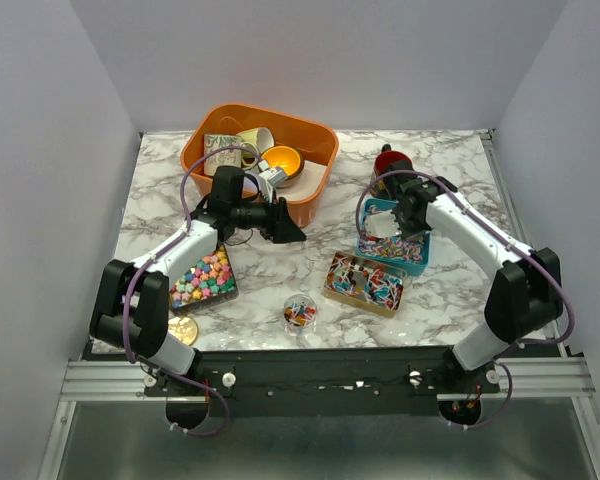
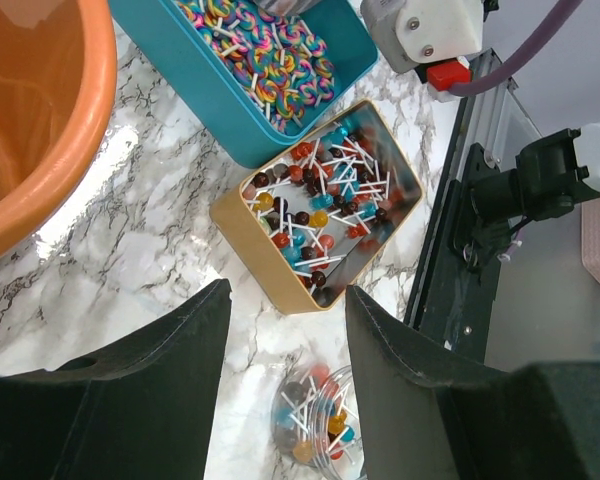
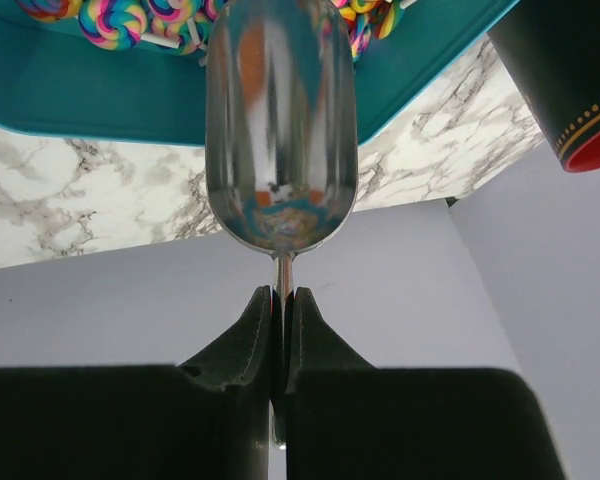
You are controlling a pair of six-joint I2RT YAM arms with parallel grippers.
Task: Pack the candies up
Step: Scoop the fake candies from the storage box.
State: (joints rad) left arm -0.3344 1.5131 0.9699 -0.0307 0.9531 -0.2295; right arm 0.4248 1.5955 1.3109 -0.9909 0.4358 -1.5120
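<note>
The candies sit in several containers. Pastel star pieces fill a black tray (image 1: 202, 278). Swirl lollipops fill a teal tray (image 1: 417, 258), also seen in the left wrist view (image 2: 265, 62). Small ball lollipops lie in a gold tin (image 1: 365, 282) (image 2: 320, 205) and in a small clear round tub (image 1: 300, 312) (image 2: 315, 420). My left gripper (image 1: 292, 232) (image 2: 287, 300) is open and empty, above the table, with the clear tub showing between its fingers. My right gripper (image 1: 398, 222) (image 3: 280, 295) is shut on the handle of a metal scoop (image 3: 280, 130), whose empty bowl hangs over the teal tray's edge (image 3: 100, 95).
An orange basin (image 1: 310, 190) (image 2: 40, 130) with cups and a box stands at the back, just behind the left gripper. A red and black cup (image 1: 390, 160) (image 3: 570, 70) stands behind the teal tray. A gold coin-like disc (image 1: 183, 328) lies by the left arm's base.
</note>
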